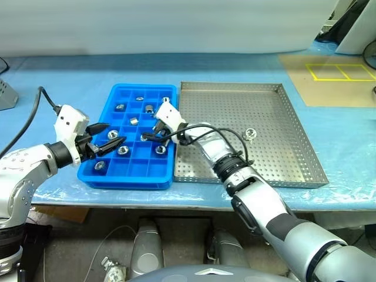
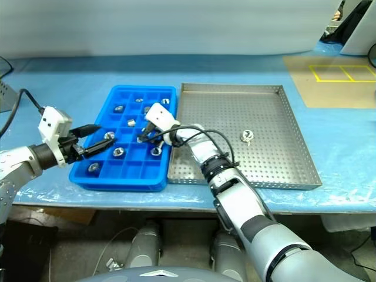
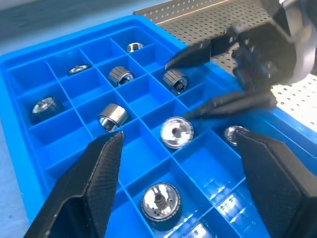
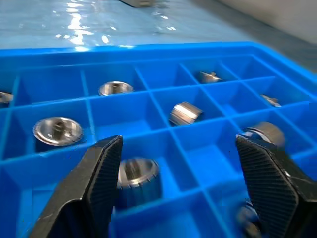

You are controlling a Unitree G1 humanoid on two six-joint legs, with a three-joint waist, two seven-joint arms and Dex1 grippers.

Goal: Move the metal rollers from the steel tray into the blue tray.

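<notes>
The blue tray (image 1: 132, 170) lies on the table, left of the steel tray (image 1: 282, 170), with their rims side by side. Several metal rollers (image 3: 177, 133) rest in separate compartments of the blue tray. One roller (image 1: 249, 134) lies on the steel tray's perforated floor, right of centre. My left gripper (image 1: 114, 134) hovers open over the blue tray's left part, with nothing between its fingers. My right gripper (image 1: 150, 135) reaches in from the right over the blue tray's middle, also open and empty. In the right wrist view a roller (image 4: 136, 178) sits in the compartment just beneath its left finger (image 4: 94, 183).
A blue sheet (image 1: 70, 70) covers the table. A brown mat with yellow marked rectangles (image 1: 341, 71) lies at the back right. A grey object (image 1: 6, 94) stands at the far left edge. A black cable (image 1: 35, 111) loops above my left arm.
</notes>
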